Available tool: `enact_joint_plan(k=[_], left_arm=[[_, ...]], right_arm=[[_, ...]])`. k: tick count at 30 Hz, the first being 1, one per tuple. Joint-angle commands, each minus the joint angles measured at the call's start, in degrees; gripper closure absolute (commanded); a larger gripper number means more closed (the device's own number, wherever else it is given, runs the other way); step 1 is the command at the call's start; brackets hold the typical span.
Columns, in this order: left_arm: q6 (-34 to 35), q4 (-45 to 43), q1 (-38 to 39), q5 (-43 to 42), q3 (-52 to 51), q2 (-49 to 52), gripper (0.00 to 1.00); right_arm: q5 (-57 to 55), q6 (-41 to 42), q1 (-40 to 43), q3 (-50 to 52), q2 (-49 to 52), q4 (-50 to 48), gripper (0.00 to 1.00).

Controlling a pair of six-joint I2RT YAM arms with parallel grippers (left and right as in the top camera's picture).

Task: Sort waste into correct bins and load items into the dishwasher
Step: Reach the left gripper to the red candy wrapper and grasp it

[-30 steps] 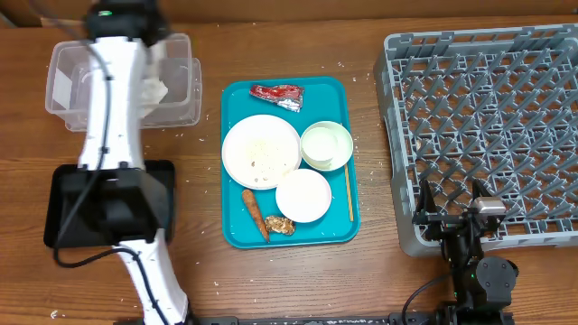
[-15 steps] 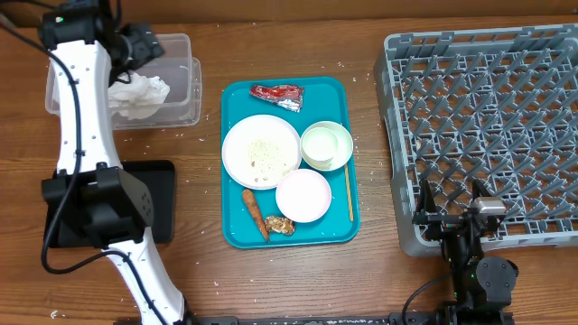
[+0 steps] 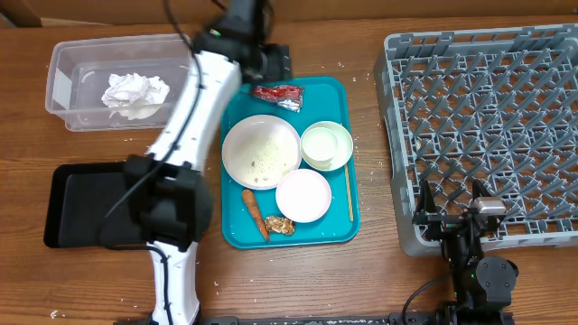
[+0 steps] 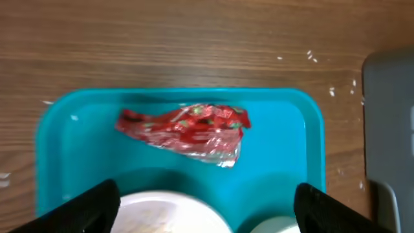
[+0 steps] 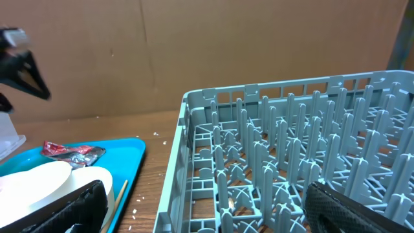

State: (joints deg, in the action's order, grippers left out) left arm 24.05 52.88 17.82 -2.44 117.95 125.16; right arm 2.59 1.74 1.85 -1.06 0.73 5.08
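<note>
My left gripper [image 3: 276,65] [image 4: 207,210] hovers open over the far edge of the teal tray, its fingers wide apart and nothing between them. Just below it lies the red-and-silver wrapper [image 3: 278,94] [image 4: 187,133]. Crumpled white napkins [image 3: 134,93] sit in the clear tub [image 3: 61,63]. The white plate [image 3: 261,151] with rice grains, a pale green bowl [image 3: 326,144] and a pink bowl [image 3: 303,195] rest on the tray, with the sausage stick [image 3: 255,213] and brown lump [image 3: 280,225]. My right gripper [image 3: 449,218] [image 5: 213,210] stands open at the grey dish rack's [image 3: 488,126] near edge.
The black tray [image 3: 72,208] lies at the front left, partly under my left arm. A thin wooden stick [image 3: 349,191] lies along the right side of the teal tray [image 3: 325,90]. White crumbs are scattered on the wooden table.
The left arm swung right from the clear tub to the teal tray's far edge. Its gripper opened, and the napkin now lies in the tub. The right arm stayed still.
</note>
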Motion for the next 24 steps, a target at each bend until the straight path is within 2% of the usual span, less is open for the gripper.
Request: enact_joint_plan(k=[1,9,21,24], left_arm=[[12.98,-4.55,0.68,6.25,-4.48,0.20,0.12],[26.64,-8.76,-0.22,8.63,-10.80,0.20,0.13],[26.99,-16.74,-0.33,8.13,-14.32,2.84,0.13],[26.88,-18.08,-0.33,5.62,-14.32,4.90,0.13]], right_arm=[[0.04,0.39,0.04,0.61,-0.57,-0.46,0.00],[0.04,0.39,0.04,0.61,-0.57,-0.46,0.00],[0.04,0.39,0.04,0.61,-0.57,-0.44,0.00],[0.04,0.39,0.04,0.61,-0.57,-0.46,0.00]])
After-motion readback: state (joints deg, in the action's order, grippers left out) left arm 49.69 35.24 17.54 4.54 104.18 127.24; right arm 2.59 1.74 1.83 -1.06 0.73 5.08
